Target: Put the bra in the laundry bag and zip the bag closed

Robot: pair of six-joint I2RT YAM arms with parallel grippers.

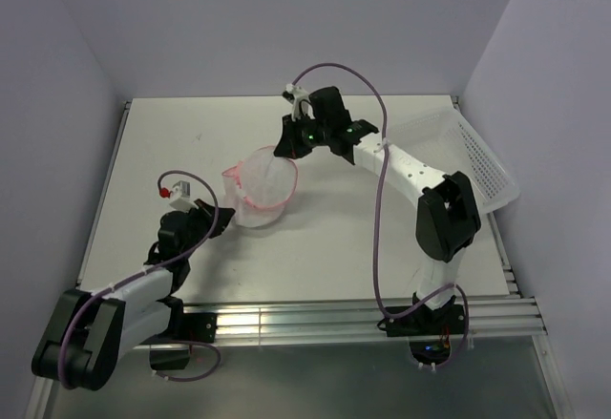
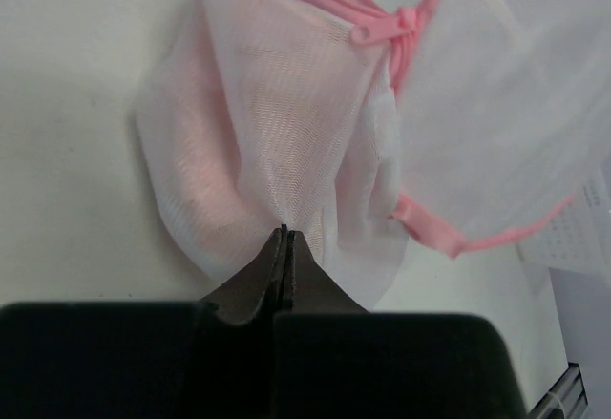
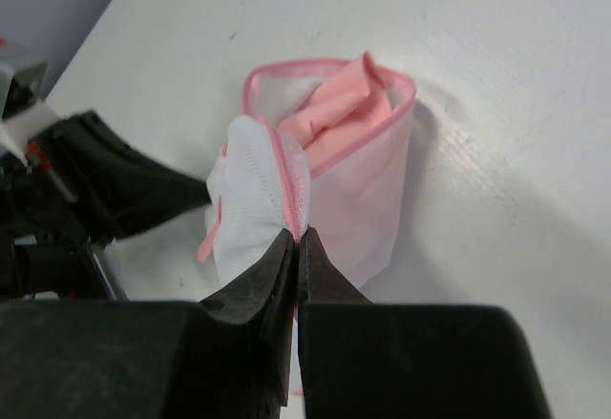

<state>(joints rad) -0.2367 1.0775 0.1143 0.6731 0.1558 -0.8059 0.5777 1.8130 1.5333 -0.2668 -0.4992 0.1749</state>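
The laundry bag [image 1: 260, 188] rests on the surface [image 1: 325, 247], left of centre, with its pink zipper rim open. The bra [image 3: 336, 112] lies inside it, pink fabric showing at the mouth. The left fingers [image 2: 284, 247] are clenched on the bag's white mesh wall. The right fingers [image 3: 296, 252] are clenched on the bag's flap at its pink rim. A white perforated basket [image 1: 496, 166] stands at the right edge, well apart.

On table [image 1: 334, 238] centre, laundry bag [image 1: 260, 188], bra [image 3: 334, 114] inside it, basket [image 1: 482, 166] well to its right

White table [image 1: 315, 247], pale lilac walls [image 1: 286, 18]
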